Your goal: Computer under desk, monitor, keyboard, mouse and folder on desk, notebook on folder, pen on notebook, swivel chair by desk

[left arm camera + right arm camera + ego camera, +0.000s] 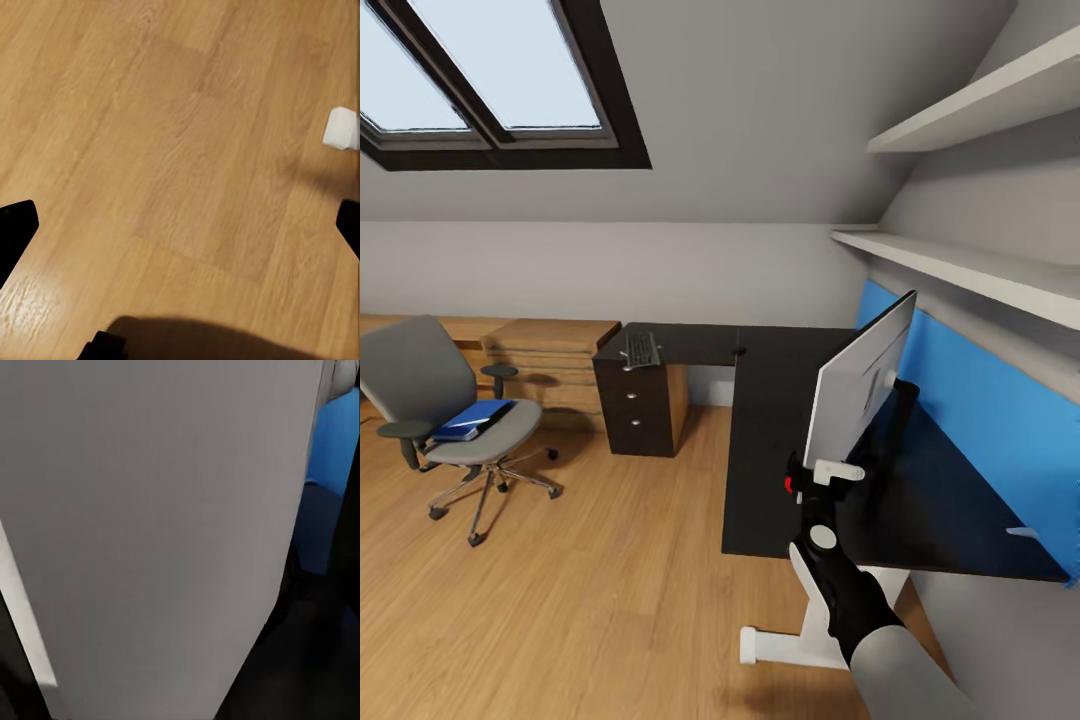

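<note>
Currently, head view: the monitor (857, 390) was seen on the desk (780, 430) toward 3 o'clock, silver back facing the camera, screen away from the blue wall panel (980, 400). The right gripper (830, 470) was held at the monitor's lower near edge; a grip on that edge is likely, to steady or re-seat the screen, but whether the jaws were clamped could not be told. The keyboard (641, 350) was lying on the far wing of the desk at about 11 o'clock, above the drawer unit (635, 410), well apart from the monitor, so that pairing was judged not yet done. The swivel chair (450, 420) was parked at 9 o'clock, well away from the desk, with the folder (472, 418) on its seat; something paler was seen under the folder, too small to identify.

Left wrist view: bare wood floor (180, 150) was looked down on, with a white desk foot (343, 127) at the frame edge. The left gripper (180, 232) was carried idle, dark fingertips (15, 229) spread wide apart at opposite sides, nothing between them.

Right wrist view: the monitor back (157, 525) was seen very close, consistent with the gripper being at that panel; the blue panel and black desk top (315, 660) were visible beyond. The jaws were not resolved.
</note>
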Available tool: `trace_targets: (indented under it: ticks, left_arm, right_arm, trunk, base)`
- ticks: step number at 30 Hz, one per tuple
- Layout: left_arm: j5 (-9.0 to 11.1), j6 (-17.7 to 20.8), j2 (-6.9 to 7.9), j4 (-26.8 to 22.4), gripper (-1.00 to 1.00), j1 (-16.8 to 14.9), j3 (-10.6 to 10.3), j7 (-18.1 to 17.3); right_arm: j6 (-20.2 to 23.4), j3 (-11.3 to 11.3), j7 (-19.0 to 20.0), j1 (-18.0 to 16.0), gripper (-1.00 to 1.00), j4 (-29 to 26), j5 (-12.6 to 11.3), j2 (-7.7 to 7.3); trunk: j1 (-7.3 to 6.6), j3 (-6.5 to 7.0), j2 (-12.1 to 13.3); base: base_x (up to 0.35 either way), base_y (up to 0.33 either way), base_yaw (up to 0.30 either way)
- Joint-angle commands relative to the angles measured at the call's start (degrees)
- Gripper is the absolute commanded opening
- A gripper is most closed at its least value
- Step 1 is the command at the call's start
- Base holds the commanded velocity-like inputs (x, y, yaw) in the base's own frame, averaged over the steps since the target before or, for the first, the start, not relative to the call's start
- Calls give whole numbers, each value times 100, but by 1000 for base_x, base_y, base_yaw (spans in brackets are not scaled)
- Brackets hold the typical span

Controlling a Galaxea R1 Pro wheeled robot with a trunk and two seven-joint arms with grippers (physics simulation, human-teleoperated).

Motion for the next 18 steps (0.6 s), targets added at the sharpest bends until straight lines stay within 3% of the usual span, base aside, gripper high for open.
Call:
trace_targets:
  ticks: [1,18]
  left_arm:
    - [5,-16,-3,1,100,-2,13,6]
    - [4,-14,-2,-3,100,-2,13,6]
  right_arm:
    - [-16,14,-36,-5,100,6,-4,-3]
    - [-18,14,-32,10,100,10,-4,-9]
  trunk:
    - [0,-2,-4]
    - [0,31,-4]
  base:
    - [0,0,-124]
    - [0,0,-56]
